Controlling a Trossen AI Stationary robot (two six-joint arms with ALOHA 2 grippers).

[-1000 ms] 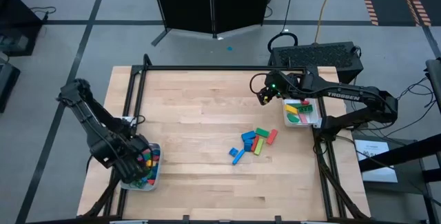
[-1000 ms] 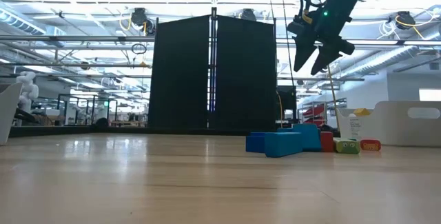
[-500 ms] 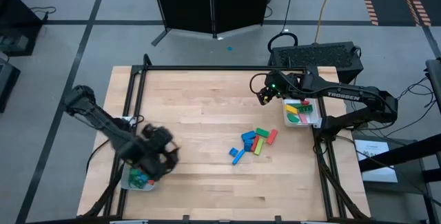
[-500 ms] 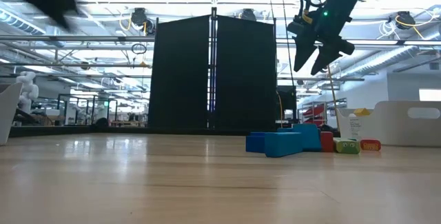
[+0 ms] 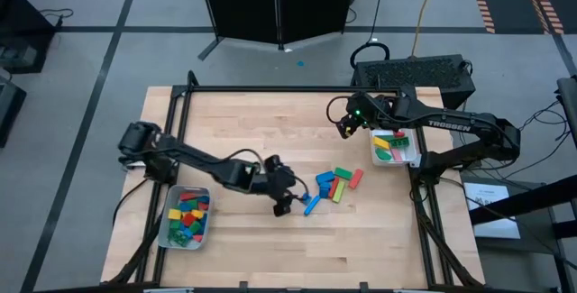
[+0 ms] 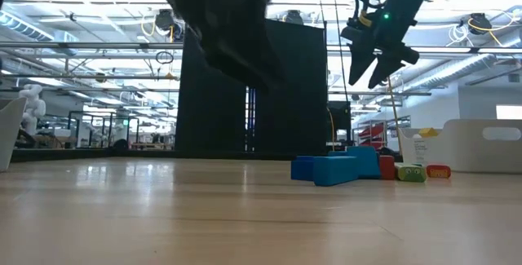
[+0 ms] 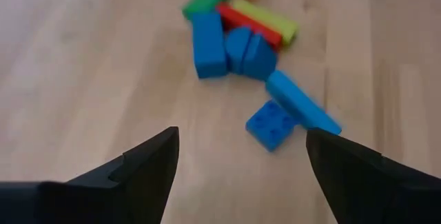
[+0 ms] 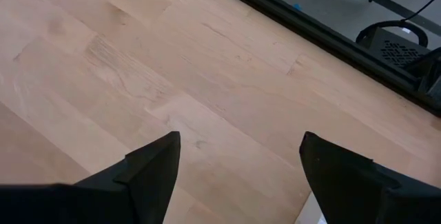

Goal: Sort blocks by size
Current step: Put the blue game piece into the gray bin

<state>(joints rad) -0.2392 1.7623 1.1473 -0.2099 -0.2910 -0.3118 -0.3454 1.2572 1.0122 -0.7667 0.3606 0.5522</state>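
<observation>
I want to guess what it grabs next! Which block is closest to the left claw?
The small studded blue block, just ahead of the open left gripper. The long blue bar lies behind it; the others are farther off.

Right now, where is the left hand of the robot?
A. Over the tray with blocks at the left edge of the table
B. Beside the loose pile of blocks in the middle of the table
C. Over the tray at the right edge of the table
B: in the high view the left hand is open and empty beside the loose pile of blocks, away from both trays.
</observation>
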